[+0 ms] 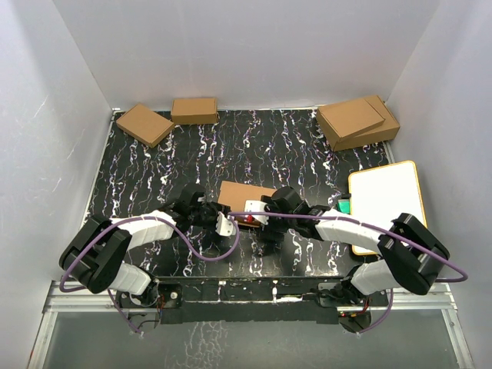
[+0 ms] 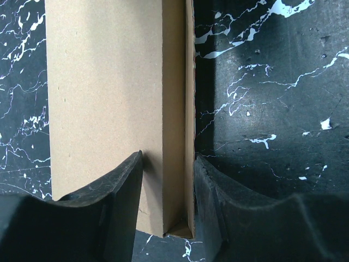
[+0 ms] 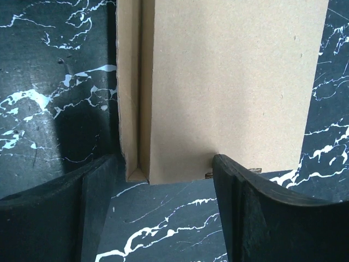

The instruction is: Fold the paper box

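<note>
Paper box [image 2: 103,98] edge between part-open left gripper [image 2: 168,158] jaws, right gripper [image 3: 164,159] jaws spread astride its end

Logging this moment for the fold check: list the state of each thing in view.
paper box: folded into a thin box, lying flat.
left gripper: part open around the paper box's side wall.
right gripper: open, straddling the paper box's near corner.
small boxes: closed, lying flat at back left.
stacked boxes: closed, upper one skewed on the lower.
</note>
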Tool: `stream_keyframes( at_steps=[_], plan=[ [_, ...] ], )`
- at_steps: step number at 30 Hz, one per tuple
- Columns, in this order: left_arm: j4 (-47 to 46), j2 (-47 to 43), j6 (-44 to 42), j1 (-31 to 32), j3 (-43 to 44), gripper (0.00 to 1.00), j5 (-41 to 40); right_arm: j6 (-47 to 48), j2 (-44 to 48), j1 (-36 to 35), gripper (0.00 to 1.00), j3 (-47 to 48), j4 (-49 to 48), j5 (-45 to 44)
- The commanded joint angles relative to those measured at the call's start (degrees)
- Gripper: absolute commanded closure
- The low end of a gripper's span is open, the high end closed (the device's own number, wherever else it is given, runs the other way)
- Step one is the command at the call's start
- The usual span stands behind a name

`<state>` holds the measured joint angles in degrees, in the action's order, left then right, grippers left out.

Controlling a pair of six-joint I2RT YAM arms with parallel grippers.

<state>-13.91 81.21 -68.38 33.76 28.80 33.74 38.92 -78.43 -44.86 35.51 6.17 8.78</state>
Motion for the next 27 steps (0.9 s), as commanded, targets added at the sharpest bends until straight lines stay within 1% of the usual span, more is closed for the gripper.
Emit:
stream_keyframes(
  at_steps=[1, 7, 13, 19, 21, 25, 27],
  plan=[
    [6.62, 1.58, 0.67, 0.61, -1.29, 0.61, 3.42, -0.75, -1.4, 0.27, 0.26, 1.98, -2.37, -2.77],
    [6.53, 1.58, 0.63, 0.61, -1.33, 0.62, 3.35, -1.06, -2.12, 0.29, 0.51, 2.48, -1.69, -2.43],
    [6.27, 1.67, 1.17, 0.61, -1.24, 0.65, 3.37, -1.18, -2.82, 0.52, 0.66, 3.11, -0.68, -1.75],
    [5.23, 1.23, 3.98, 0.61, -0.7, 0.7, 3.71, -1.39, -3.46, 0.92, 0.76, 3.72, 0.51, -0.98],
    [4.92, 0.52, 4.46, 0.61, -0.67, 0.69, 3.72, -1.45, -3.64, 1.2, 0.77, 3.98, 0.95, -0.62],
    [4.36, -2.45, 5.16, 0.65, -1.58, 0.62, 3.88, -1.56, -3.7, 1.87, 0.79, 4.37, 1.51, 0.3],
    [4.4, -5.29, 5.14, 0.61, -2.38, 0.57, 3.18, -1.56, -3.58, 2.13, 0.79, 4.47, 1.69, 0.72]
  ],
)
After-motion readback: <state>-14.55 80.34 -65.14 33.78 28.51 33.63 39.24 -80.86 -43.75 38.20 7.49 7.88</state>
